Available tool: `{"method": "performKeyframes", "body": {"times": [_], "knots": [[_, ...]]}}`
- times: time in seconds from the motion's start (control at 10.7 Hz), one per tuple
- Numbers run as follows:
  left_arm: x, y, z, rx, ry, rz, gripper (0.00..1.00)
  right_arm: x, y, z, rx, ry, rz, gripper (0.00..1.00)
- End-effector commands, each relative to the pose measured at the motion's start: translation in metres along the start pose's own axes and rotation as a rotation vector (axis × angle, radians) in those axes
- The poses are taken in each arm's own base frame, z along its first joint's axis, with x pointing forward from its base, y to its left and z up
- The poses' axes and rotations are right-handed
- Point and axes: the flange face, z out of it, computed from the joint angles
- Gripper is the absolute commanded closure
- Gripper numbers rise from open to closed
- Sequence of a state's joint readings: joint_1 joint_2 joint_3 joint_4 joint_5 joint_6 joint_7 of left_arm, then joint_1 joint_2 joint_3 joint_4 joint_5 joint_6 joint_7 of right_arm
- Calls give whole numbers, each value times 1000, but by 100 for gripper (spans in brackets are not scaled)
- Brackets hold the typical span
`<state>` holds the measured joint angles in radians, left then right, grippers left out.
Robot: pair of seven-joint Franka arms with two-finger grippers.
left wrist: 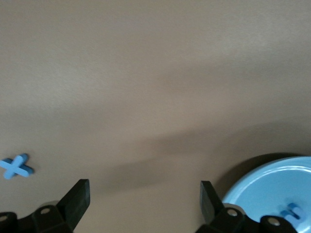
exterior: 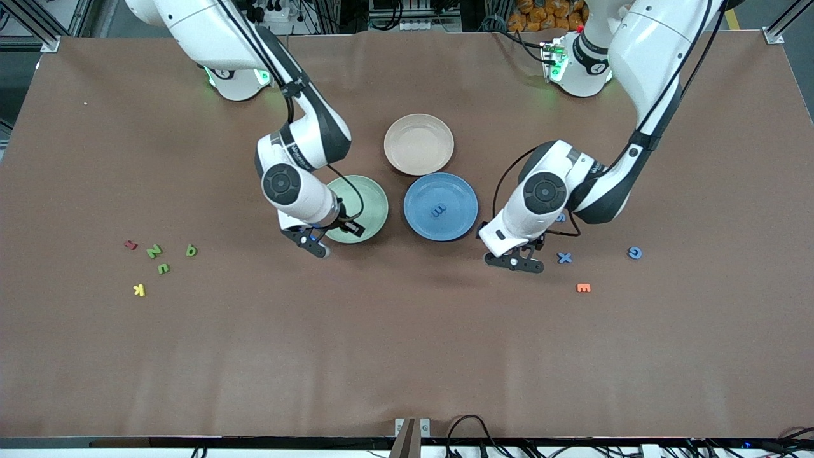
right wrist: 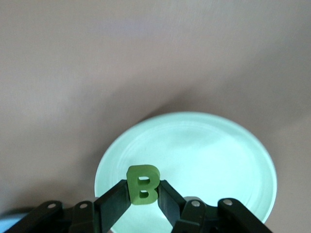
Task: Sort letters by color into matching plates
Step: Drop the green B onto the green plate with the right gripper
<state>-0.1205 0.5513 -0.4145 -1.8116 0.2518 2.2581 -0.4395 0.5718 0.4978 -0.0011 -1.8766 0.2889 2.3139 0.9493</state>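
The right end effector [right wrist: 144,199] pinches a green letter B [right wrist: 143,184] between its fingertips, the letter standing upright in the grip; it hangs over the rim of the pale green plate [exterior: 375,197] on the side nearer the front camera, so the plate's bowl lies just ahead of the letter, toward the robots' bases; the release turns, I judge, on carrying the B a little further inward over the bare middle before the fingers part.

The left end effector [exterior: 515,262] is spread wide and holds nothing; it hovers over bare surface [exterior: 407,350] between the blue plate [exterior: 458,222] and the blue X [exterior: 564,257], the X lying just beside it toward the left arm's end; the left arm is plainly the nearer one for that letter.

One blue letter [exterior: 439,209] already rests in the blue plate; three green letters [exterior: 154,250] lie well apart toward the right arm's end.
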Motion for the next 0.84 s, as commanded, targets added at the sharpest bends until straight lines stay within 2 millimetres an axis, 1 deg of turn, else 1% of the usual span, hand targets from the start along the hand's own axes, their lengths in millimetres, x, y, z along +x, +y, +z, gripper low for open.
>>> {"method": "performKeyframes", "body": {"times": [0.0, 0.09, 0.28, 0.47, 0.56, 0.66, 0.75], "knots": [[5, -30, -2, 20, -2, 44, 0, -33, -10, 20, -24, -22, -10, 100], [4, -31, -1, 19, -3, 69, 0, -40, -12, 26, -34, -25, -18, 100], [9, -53, -1, 16, -3, 43, 0, -51, -15, 32, -44, -29, -36, 100], [11, -80, 0, 7, -11, -7, 0, -54, -15, 38, -54, -32, -40, 100], [11, -90, 3, 4, -18, -27, 0, -54, -14, 40, -58, -33, -42, 99], [11, -105, 3, 1, -20, -55, 0, -52, -14, 40, -57, -33, -47, 91], [12, -114, 4, -3, -22, -78, 0, -46, -11, 38, -56, -32, -43, 72]]}}
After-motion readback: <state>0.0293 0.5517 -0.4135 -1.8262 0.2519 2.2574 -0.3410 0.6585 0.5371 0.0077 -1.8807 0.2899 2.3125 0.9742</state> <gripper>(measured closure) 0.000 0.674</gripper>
